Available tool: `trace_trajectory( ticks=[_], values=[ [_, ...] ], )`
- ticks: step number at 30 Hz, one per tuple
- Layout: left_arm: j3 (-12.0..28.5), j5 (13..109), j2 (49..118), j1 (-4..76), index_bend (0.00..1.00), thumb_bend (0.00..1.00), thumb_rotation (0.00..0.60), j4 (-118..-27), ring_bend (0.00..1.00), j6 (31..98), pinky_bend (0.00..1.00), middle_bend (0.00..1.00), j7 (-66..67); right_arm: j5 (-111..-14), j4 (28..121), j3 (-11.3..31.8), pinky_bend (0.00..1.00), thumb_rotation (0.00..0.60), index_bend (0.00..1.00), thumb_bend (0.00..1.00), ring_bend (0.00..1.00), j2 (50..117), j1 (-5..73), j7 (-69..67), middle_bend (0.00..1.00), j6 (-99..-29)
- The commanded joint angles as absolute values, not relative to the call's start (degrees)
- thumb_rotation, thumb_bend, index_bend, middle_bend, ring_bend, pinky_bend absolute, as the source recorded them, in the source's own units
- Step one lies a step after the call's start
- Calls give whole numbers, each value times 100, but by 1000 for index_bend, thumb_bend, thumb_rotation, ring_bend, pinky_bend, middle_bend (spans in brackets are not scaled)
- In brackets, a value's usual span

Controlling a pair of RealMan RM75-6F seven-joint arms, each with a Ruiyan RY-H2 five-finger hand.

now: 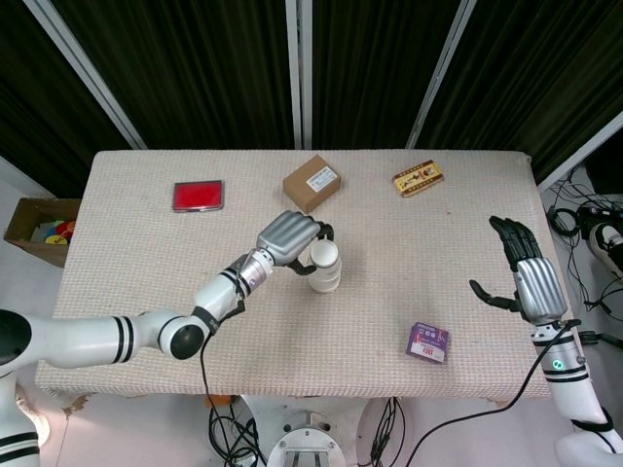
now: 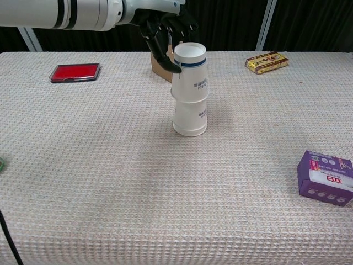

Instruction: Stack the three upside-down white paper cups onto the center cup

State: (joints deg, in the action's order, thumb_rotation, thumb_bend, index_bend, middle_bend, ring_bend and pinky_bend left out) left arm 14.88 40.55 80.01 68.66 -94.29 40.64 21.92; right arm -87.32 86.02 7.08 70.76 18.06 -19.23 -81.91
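Both views are bright and evenly lit from above. Only soft, faint shadows are seen on the table (image 1: 389,292) beside the cups (image 2: 190,88). The curtains (image 1: 195,58) behind stay very dark. Everything is sharp, without glare.
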Motion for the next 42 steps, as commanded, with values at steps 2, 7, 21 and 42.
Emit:
trace_trajectory(
  ticks=[2, 7, 21, 42],
  values=[
    [1378, 3882, 8125, 7011, 458, 276, 600, -9350, 339, 4091, 344, 372, 2268, -8729, 8583, 715, 0, 600, 0, 191, 0, 7086, 1799, -1946, 87, -8181],
    [1236, 3691, 8428, 7188, 445, 276, 600, -9087, 301, 4066, 316, 350, 2325, -8715, 8547, 710, 0, 600, 0, 190, 0, 7117, 1795, -1980, 87, -8130],
    [807, 3889, 8746, 7041, 201, 119, 600, -8934, 106, 4654, 183, 139, 2423, -8558, 8504, 674, 0, 600, 0, 196, 0, 7010, 1670, -2102, 87, -8016],
    [-1258, 6746, 6491, 2979, 244, 109, 600, -9695, 107, 9117, 157, 163, 2470, -8395, 8824, 357, 0, 600, 17, 272, 0, 6292, 975, -1890, 114, -8240]
  ],
)
